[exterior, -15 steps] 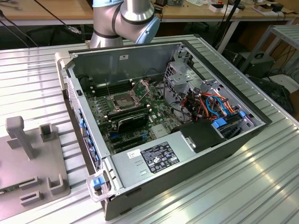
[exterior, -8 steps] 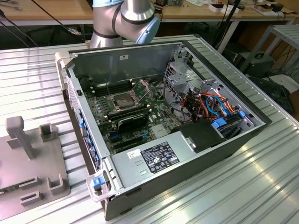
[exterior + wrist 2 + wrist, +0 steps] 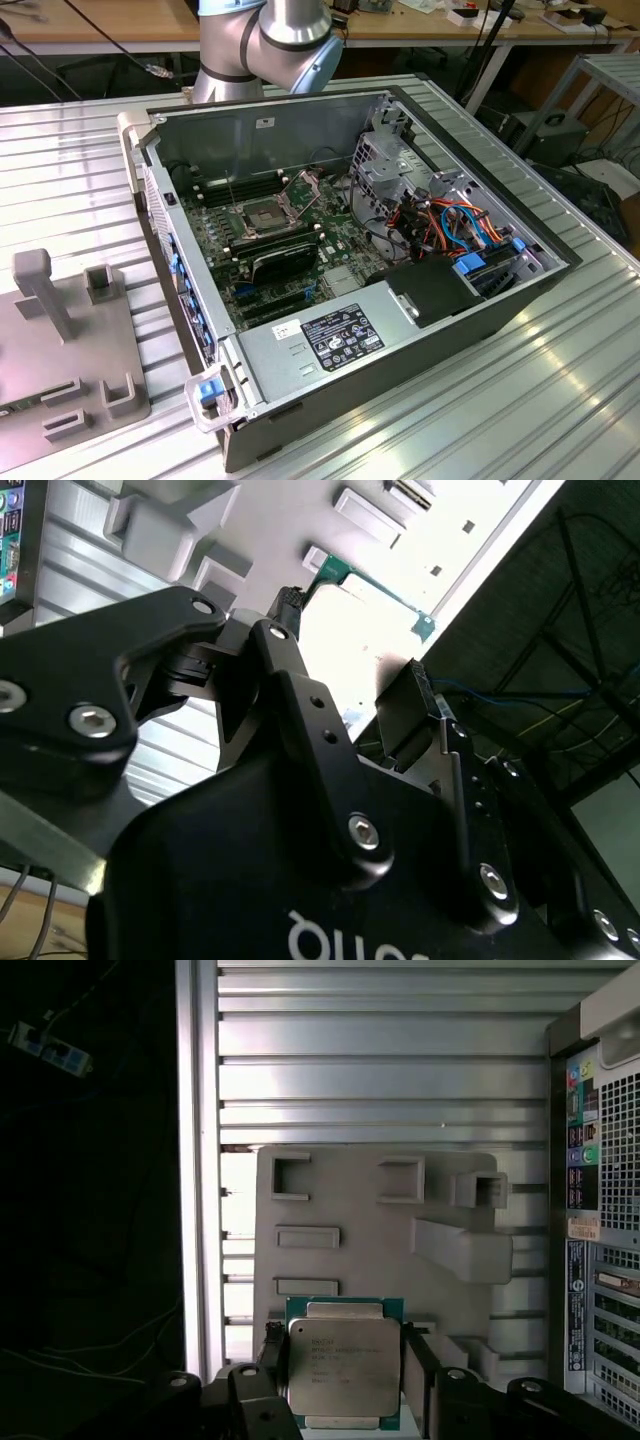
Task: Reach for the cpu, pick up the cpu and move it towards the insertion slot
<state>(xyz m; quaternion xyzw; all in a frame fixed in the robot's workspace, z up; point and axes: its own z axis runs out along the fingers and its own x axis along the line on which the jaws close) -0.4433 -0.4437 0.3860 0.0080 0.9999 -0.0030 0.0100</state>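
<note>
Cpu: the cpu [image 3: 345,1365] is a square silver plate on a green rim. It sits between the claw's 2 fingers in the first wrist view. In the second wrist view the cpu [image 3: 375,585] shows as a thin green edge.
Claw: the claw [image 3: 343,1352] pinches the cpu, with 1 black finger [image 3: 272,1355] against each of 2 opposite sides.
Tray: a grey tray [image 3: 350,1225] with raised blocks and shallow pockets lies on the ribbed metal table [image 3: 380,1060], beyond the cpu. In the exterior view the tray [image 3: 60,340] is at the exterior view's left, just beside the computer case [image 3: 270,125].
Slot: the insertion slot [image 3: 262,215] has a silver frame, a dark centre and a raised flap. It sits on the green board [image 3: 300,270] inside the open case, well apart from the tray.
Arm: the arm [image 3: 270,35] stands at the far side of the case.
Box: a grey box [image 3: 330,340] with a label fills the near end of the case.
</note>
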